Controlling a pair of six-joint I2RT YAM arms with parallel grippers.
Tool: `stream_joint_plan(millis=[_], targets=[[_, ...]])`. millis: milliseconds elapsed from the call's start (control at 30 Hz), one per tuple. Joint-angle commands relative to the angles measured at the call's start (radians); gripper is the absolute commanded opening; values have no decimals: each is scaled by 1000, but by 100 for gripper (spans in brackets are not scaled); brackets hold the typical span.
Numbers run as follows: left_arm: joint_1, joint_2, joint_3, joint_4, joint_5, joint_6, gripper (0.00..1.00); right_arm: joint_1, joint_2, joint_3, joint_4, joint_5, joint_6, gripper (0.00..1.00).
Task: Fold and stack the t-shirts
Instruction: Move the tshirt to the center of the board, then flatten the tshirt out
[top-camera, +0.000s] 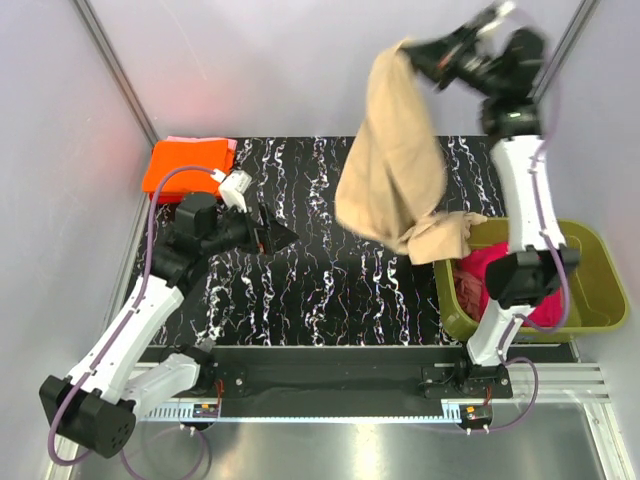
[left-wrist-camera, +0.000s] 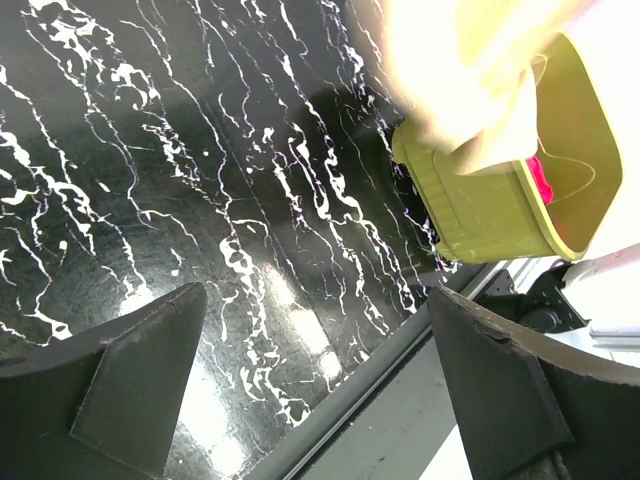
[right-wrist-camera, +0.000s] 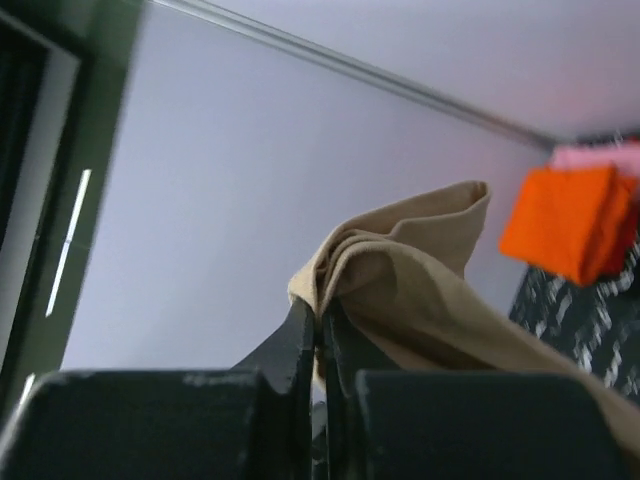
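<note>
Top external: tan t-shirt (top-camera: 390, 170) is pinched in right jaws.
Cloth below them should be laid flat; left jaws are spread.

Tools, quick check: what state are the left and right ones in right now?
Left tool: open, holding nothing.
Right tool: shut on the tan t-shirt, which hangs from it above the table.
</note>
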Motion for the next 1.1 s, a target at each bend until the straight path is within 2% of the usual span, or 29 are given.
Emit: stream_joint_plan(millis=[0, 33, 167, 233, 267, 300, 333, 400, 433, 500, 567, 667, 800, 833, 967, 1067], targets=[[5, -36, -9, 2, -40, 11, 99, 98, 13, -161, -29, 11, -179, 10], [4, -41, -11, 4, -40, 8, 99, 126, 34, -177, -73, 19, -228, 25], [4, -27, -16, -5, -31, 9, 99, 154, 134, -167, -251, 63, -383, 58], [4, -13, -16, -10, -29, 5, 99, 154, 140, -139, -395, 112, -466, 63], [4, -7, -17, -10, -12, -5, 99, 152, 140, -119, -460, 185, -551, 66], [4, 11, -16, -7, -2, -9, 99, 154, 143, -60, -527, 223, -593, 67], [2, 25, -14, -1, 15, -9, 99, 152, 143, -27, -668, 261, -677, 68], [-8, 80, -3, 15, 63, -17, 97, 154, 124, 28, -785, 371, -747, 70], [-20, 100, 4, 18, 69, -17, 95, 152, 105, 21, -863, 413, -795, 70], [-75, 167, 45, 21, 40, -9, 91, 152, 15, -69, -905, 534, -834, 71], [-119, 223, 105, 27, -15, -3, 89, 152, -100, -198, -908, 658, -866, 71], [-206, 370, 208, 61, -29, 9, 80, 151, -240, -336, -896, 749, -900, 71], [-271, 635, 369, 79, -17, 34, 65, 148, -395, -491, -827, 772, -922, 69], [-272, 675, 398, 85, -14, 34, 58, 146, -422, -521, -810, 768, -928, 69], [-272, 856, 548, 105, -32, 63, 56, 145, -518, -634, -747, 728, -937, 69], [-274, 978, 642, 114, -35, 113, 57, 143, -527, -654, -735, 685, -946, 69]])
